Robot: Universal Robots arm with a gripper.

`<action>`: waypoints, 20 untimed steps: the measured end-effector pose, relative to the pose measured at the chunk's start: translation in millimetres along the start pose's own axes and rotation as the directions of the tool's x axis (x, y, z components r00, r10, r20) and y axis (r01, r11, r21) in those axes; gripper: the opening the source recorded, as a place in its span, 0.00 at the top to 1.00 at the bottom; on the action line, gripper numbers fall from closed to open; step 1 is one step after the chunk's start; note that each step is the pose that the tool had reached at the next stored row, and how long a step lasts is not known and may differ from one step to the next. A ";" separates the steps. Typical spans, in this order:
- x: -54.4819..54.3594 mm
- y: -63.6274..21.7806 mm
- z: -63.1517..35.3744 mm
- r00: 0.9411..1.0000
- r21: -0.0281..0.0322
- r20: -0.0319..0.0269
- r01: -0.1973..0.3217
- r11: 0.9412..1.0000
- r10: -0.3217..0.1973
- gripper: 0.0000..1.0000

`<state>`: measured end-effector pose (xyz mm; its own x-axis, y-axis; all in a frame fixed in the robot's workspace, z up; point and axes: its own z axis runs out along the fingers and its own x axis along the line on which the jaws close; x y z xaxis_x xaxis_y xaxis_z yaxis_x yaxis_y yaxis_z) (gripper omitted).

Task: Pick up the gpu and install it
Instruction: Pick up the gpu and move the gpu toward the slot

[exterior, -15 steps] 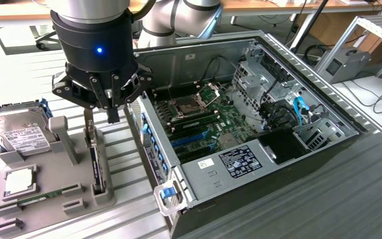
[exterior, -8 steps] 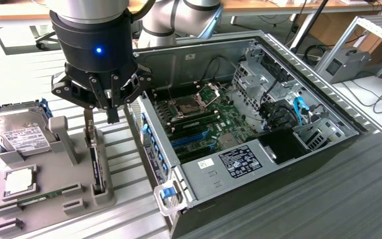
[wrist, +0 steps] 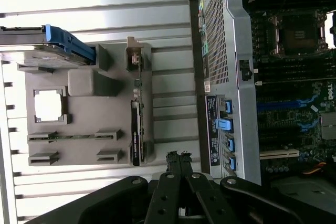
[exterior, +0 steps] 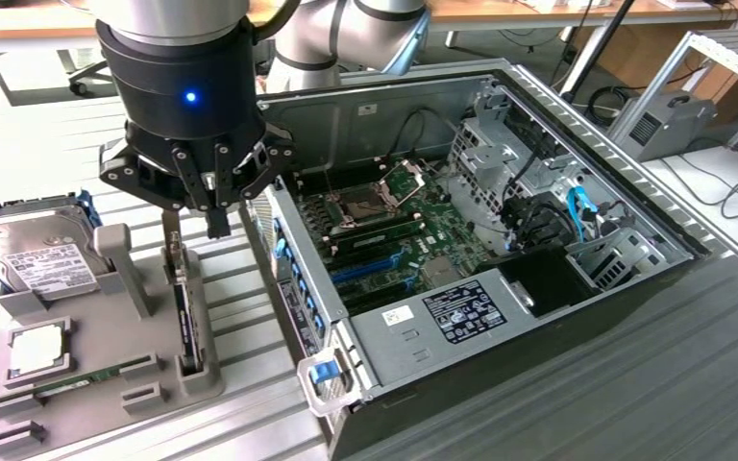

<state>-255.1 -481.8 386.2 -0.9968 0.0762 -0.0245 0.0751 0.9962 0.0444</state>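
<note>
1. On the exterior view's right, the open computer case [exterior: 343, 125] lies on a slatted metal table [exterior: 676, 384] with its motherboard [exterior: 388, 226] exposed. The gpu is not in it, so installation has not begun.
2. Grey holder [exterior: 87, 423], just beside the case on the exterior view's left. It carries a hard drive [exterior: 38, 257] at its far end and the gpu along the side nearest the case.
3. Gripper [exterior: 215, 229], hanging above the holder's case-side edge, near the gpu but clear of it. The jaws are pressed together and hold nothing.
4. Gpu [exterior: 187, 317], standing on its long edge in a slot of the holder, untouched. The wrist view shows the card [wrist: 136, 129] edge-on, with the gripper [wrist: 178, 163] apparently offset to one side of its line.
5. Judged step — approach for the pick. A good grasp would need the jaws spread before descent and centred over the card's upper edge. They should be squared to its plane and set on bare board, not on the fan cooler. A straight vertical lift should keep the card from binding in its slot
</note>
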 end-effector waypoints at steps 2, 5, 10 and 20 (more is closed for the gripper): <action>0.0 0.0 0.0 1.000 0.000 0.000 0.000 1.000 0.000 0.89; 0.0 0.0 0.0 1.000 0.000 0.000 0.000 1.000 0.000 0.76; 0.0 0.0 0.0 1.000 0.000 0.000 0.000 1.000 0.000 0.58; 7.2 -0.8 5.4 1.000 0.000 0.000 0.000 1.000 0.000 0.58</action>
<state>-262.1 -481.8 380.6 -0.9968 0.0762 -0.0245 0.0751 0.9962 0.0445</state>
